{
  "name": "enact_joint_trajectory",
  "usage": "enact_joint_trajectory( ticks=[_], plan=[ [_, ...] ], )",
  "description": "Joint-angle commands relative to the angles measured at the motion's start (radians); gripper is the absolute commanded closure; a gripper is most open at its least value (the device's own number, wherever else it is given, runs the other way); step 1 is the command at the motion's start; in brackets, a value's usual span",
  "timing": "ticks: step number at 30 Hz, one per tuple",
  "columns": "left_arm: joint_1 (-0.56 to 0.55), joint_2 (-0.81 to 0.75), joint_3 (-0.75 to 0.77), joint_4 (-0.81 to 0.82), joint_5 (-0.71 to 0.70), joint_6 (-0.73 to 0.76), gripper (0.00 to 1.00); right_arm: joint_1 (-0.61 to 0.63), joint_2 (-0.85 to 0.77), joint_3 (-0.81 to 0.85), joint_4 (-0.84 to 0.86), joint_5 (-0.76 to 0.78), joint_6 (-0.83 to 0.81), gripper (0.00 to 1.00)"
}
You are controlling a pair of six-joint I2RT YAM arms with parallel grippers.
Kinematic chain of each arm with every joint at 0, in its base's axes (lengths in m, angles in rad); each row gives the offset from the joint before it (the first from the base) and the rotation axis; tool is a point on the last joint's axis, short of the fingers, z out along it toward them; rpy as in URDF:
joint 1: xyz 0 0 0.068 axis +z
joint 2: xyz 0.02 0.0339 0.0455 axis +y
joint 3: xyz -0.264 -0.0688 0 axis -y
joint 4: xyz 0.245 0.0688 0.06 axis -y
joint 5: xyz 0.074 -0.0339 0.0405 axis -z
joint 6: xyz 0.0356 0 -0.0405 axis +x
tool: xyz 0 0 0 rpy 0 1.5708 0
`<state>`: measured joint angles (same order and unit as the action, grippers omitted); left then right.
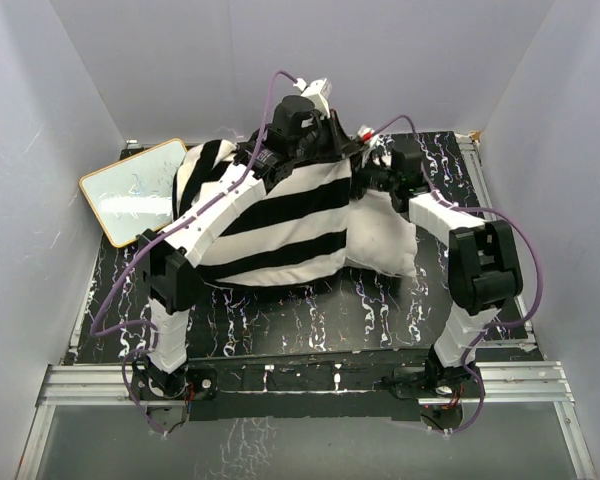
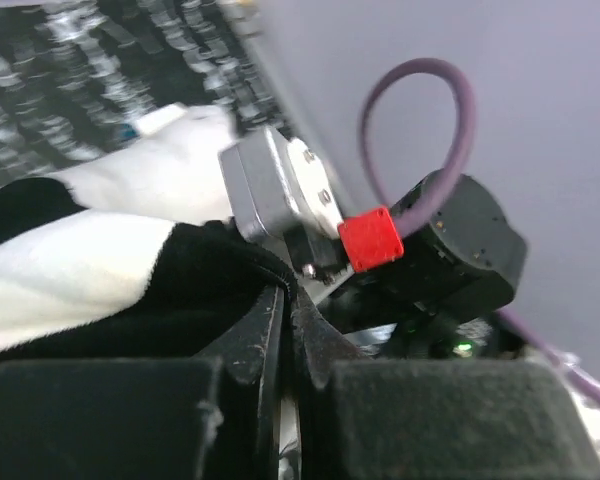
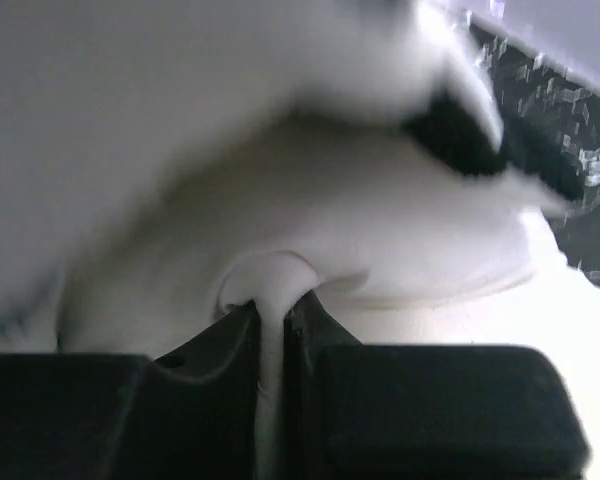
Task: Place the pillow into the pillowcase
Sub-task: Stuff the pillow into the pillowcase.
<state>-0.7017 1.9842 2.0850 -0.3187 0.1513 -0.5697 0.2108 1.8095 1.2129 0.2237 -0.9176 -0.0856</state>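
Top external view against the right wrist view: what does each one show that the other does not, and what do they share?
Only top external: the whiteboard, both arms, and how far the striped pillowcase covers the pillow. Only right wrist: the right gripper shut on a pinched fold of the pillow. Both: the white pillow fabric.

The striped black-and-white fabric pillowcase [image 1: 270, 215], with the plump white fabric pillow [image 1: 385, 245] bulging out of its right side, fills the middle of the black marbled desk [image 1: 310, 315] up to the far grey wall [image 1: 280, 50]. Both arms crowd that far edge. The left hand [image 2: 285, 295] sits just beside the right arm's grey wrist box with a red cube [image 2: 365, 238]. A small light-framed whiteboard [image 1: 132, 190] blocks the far-left corner. Open desk remains along the near strip, between the bundle and the arm bases.
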Motion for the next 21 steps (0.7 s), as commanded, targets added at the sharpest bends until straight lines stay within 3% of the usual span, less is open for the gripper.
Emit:
enact_joint_trajectory(
  ticks=[1, 3, 4, 7, 11, 14, 17, 21],
  plan=[
    [-0.101, -0.112, -0.067, 0.566, 0.364, -0.298, 1.00, 0.043, -0.149, 0.021, 0.573, -0.077, 0.629, 0.92],
    [-0.105, -0.177, -0.259, 0.734, 0.362, -0.378, 1.00, 0.068, -0.149, -0.093, 0.764, -0.027, 0.803, 0.92],
    [-0.104, -0.221, -0.387, 0.813, 0.337, -0.405, 1.00, 0.086, -0.155, -0.171, 0.787, 0.010, 0.793, 0.92],
    [-0.084, -0.340, -0.732, 0.928, 0.252, -0.435, 1.00, 0.123, -0.175, -0.370, 0.717, 0.104, 0.608, 0.92],
    [-0.015, -0.388, -0.979, 0.967, 0.228, -0.448, 1.00, 0.115, -0.156, -0.488, 0.618, 0.107, 0.405, 0.92],
    [0.046, -0.381, -1.092, 0.991, 0.262, -0.453, 1.00, 0.072, -0.156, -0.446, 0.426, 0.034, 0.250, 0.86],
    [0.081, -0.396, -1.133, 0.952, 0.292, -0.414, 1.00, 0.026, -0.213, -0.349, 0.077, -0.049, -0.066, 0.67],
    [0.084, -0.465, -1.078, 0.716, 0.257, -0.233, 1.00, -0.015, -0.348, -0.221, -0.380, -0.046, -0.562, 0.41]
  ],
)
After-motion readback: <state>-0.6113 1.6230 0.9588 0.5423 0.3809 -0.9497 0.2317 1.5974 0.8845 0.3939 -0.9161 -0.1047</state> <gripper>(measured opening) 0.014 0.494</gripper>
